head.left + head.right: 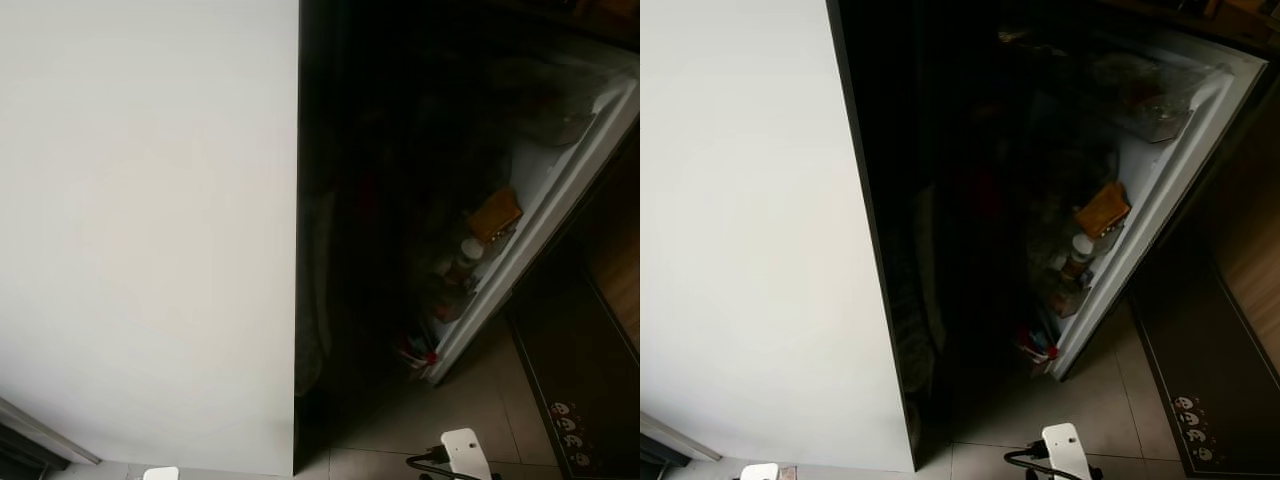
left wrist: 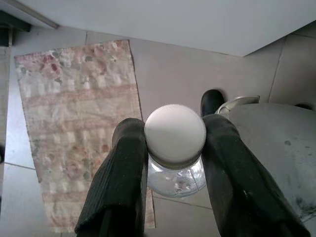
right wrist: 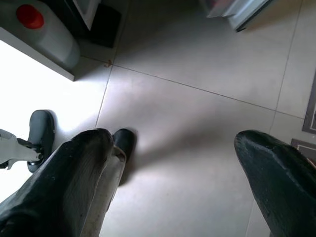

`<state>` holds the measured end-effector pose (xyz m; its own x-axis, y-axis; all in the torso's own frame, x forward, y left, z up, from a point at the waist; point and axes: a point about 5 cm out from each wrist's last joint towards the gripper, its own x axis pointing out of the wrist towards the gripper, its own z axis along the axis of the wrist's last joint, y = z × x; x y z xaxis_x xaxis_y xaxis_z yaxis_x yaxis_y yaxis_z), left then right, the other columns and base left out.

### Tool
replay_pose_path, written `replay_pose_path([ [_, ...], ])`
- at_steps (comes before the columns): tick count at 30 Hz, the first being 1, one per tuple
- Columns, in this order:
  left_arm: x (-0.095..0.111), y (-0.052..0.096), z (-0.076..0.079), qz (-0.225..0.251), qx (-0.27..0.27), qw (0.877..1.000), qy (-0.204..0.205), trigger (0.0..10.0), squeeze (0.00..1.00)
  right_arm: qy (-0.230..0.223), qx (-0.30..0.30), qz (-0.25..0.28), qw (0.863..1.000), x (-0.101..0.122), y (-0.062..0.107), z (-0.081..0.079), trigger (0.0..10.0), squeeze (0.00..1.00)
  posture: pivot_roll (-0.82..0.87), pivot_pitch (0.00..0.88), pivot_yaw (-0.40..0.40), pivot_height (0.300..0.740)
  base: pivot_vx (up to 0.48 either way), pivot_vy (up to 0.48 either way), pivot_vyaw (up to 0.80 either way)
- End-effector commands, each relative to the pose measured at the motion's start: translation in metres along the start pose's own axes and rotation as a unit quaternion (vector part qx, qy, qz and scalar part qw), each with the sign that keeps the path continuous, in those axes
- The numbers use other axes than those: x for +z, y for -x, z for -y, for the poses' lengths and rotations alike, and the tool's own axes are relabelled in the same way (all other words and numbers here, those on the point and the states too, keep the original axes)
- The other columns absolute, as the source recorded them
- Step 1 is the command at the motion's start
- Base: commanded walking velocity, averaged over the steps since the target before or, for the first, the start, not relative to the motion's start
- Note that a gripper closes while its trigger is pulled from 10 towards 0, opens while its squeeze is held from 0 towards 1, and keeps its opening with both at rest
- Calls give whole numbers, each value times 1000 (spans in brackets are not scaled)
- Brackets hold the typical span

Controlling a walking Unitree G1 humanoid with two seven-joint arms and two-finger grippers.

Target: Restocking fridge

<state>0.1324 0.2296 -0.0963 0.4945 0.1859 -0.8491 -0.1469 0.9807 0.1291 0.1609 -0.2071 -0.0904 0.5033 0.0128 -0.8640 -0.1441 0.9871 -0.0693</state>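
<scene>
The fridge stands open: a broad white panel [image 1: 150,220] on the left, a very dark interior [image 1: 380,200] in the middle, and the open door [image 1: 560,170] swung out to the right. The door shelves hold an orange packet [image 1: 495,215], a white-capped bottle [image 1: 470,250] and a red item [image 1: 418,352] at the bottom. In the left wrist view my left gripper [image 2: 173,143] is shut on a clear bottle with a white cap [image 2: 175,128], held above the floor. My right gripper [image 3: 175,140] hangs open over bare tiles with nothing between its fingers.
A dark mat with small panda prints [image 1: 570,400] lies on the tiles right of the door. Below the left gripper lies a faded patterned rug [image 2: 74,123]. A pale jug with a red cap [image 3: 39,29] stands by a wall. My black foot [image 3: 42,133] rests on the floor.
</scene>
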Motion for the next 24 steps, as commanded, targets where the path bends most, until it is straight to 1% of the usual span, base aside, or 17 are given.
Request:
replay_pose_path([
  [1, -6, 1, -7, -15, 0, 1000, -11, 10000, 0, 4, 4, -12, 1000, -6, 1, -1, 10000, 0, 43, 0, -22, 740, 0, 0, 0],
  [3, -7, 2, -10, -16, 1, 1000, -7, 10000, 0, -11, -2, -15, 1000, -8, 1, 0, 10000, 0, 46, 0, -20, 740, 0, 0, 0],
  [5, -7, 2, -12, -20, 3, 1000, -17, 10000, 0, -21, -13, -14, 1000, -10, 2, 3, 10000, 0, 44, 0, -18, 740, 0, 0, 0],
  [9, -9, 2, -10, -21, 0, 1000, -16, 10000, 0, -49, -32, -9, 998, -11, 3, 8, 10000, 0, 43, 0, -17, 740, 0, 0, 0],
  [10, -9, 2, -10, -21, 0, 1000, -16, 10000, 0, -49, -32, -9, 998, -11, 3, 8, 10000, 0, 43, 0, -17, 740, 0, 0, 0],
  [11, -11, 2, -7, -22, -2, 1000, -21, 10000, 0, -63, -37, -8, 997, -12, 3, 10, 10000, 0, 40, 0, -13, 740, 0, 0, 0],
  [12, -11, 2, -7, -23, -3, 999, -24, 10000, 0, -66, -39, -8, 997, -12, 4, 11, 10000, 0, 40, 0, -13, 740, 0, 0, 0],
  [16, -13, 3, -4, -22, -4, 999, -34, 10000, 0, -70, -38, -6, 997, -10, 3, 8, 10000, 0, 41, 0, -11, 740, 0, 0, 0],
  [19, -12, 3, -4, -22, -4, 999, -34, 10000, 0, -59, -34, 1, 998, -7, 2, 6, 10000, 0, 43, 0, -11, 740, 0, -363, 0],
  [21, -12, 3, -6, -22, -4, 999, -34, 10000, 0, -65, -33, 5, 997, -5, 1, 5, 10000, 0, 43, 0, -11, 740, 0, -360, 0],
  [24, -13, 3, -9, -23, -3, 999, -37, 10000, 0, -61, -30, 6, 998, -5, 1, 3, 10000, 0, 43, 0, -8, 740, 0, -364, 0],
])
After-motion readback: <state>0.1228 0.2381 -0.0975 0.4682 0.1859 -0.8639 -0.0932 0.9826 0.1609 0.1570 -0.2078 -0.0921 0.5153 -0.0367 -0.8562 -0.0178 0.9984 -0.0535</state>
